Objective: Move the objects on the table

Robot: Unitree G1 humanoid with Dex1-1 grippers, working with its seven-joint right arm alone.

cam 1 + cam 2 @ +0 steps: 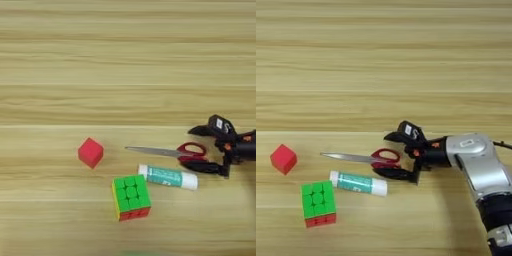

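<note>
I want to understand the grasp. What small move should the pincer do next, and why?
Probably move the pincer away, still open. Its two black fingers stand open at the red handles of the scissors, one beyond and one over the near handle, so it is not placed to grip. The glue stick lies just beside, so move gently.

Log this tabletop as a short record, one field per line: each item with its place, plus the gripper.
surface: wooden table
red cube: furthest left, standing apart
scissors: closed blades pointing left, red handles at the gripper
glue stick: lying flat, just in front of the scissors
puzzle cube: green face up, nearest the front edge
right gripper: fingers spread at the scissor handles
</note>
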